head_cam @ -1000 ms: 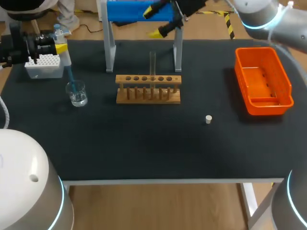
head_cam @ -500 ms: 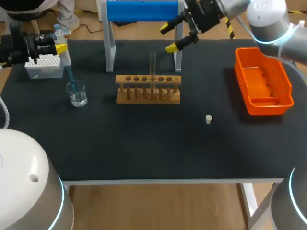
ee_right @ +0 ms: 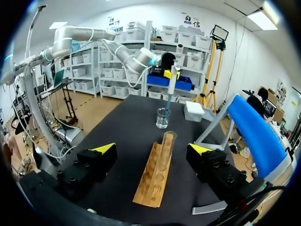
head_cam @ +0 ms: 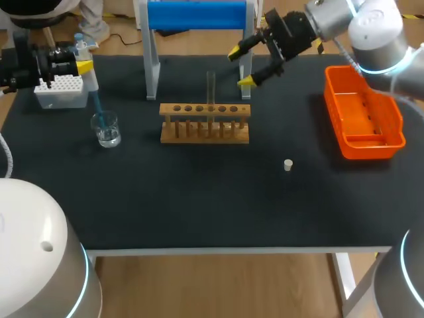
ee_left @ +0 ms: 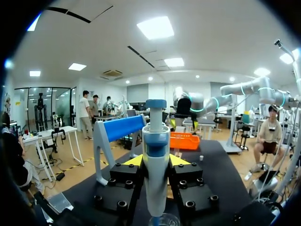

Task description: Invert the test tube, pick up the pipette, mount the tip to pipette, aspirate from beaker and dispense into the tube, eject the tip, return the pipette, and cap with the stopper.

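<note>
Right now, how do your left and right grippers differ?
The left gripper is shut on the pipette; the right gripper is open and empty. The left gripper is above the beaker, the right gripper near the test tube. Both have yellow fingertips.

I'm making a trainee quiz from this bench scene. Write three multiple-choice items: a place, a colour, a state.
1. Where is the tip of the pipette? A) in the beaker B) in the tip box C) on the rack
2. What colour is the bin? A) green B) orange C) white
3. What is the state of the right end effector? A) shut on the stopper B) shut on the test tube C) open, empty
Answers: 1 A, the blue tip dips into the glass; 2 B, its walls are bright orange; 3 C, its yellow tips stand apart, touching nothing.
</note>
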You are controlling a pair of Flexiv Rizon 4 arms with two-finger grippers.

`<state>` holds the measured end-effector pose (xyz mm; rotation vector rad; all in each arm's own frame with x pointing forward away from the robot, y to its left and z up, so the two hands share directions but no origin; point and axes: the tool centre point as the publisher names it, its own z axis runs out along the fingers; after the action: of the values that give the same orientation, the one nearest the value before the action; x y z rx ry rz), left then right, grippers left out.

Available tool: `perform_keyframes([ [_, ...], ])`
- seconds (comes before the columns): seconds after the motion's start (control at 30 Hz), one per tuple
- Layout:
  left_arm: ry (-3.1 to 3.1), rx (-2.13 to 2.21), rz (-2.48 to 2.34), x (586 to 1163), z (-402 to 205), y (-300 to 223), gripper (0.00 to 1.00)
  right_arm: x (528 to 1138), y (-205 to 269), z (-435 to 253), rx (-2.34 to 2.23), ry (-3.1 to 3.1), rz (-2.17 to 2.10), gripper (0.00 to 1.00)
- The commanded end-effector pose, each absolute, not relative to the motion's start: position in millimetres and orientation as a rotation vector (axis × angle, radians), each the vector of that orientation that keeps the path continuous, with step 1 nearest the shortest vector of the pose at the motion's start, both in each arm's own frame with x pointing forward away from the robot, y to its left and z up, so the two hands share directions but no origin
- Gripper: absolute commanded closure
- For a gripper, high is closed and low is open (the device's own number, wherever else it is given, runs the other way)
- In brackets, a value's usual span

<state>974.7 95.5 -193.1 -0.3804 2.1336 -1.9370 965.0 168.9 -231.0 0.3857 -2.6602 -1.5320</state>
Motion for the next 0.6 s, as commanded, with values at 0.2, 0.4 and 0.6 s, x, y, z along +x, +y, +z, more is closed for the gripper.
perform_keyframes([
  [0.2, 2.135, -0.379, -1.939, 975, -193, 96, 1.00, 969, 192, -258, 0.396, -2.687, -1.518, 0.00],
  [0.4, 2.135, -0.379, -1.939, 975, -193, 96, 1.00, 970, 207, -272, 0.408, -2.713, -1.498, 0.00],
  [0.6, 2.135, -0.379, -1.939, 975, -193, 96, 1.00, 973, 218, -279, 0.402, -2.703, -1.496, 0.00],
])
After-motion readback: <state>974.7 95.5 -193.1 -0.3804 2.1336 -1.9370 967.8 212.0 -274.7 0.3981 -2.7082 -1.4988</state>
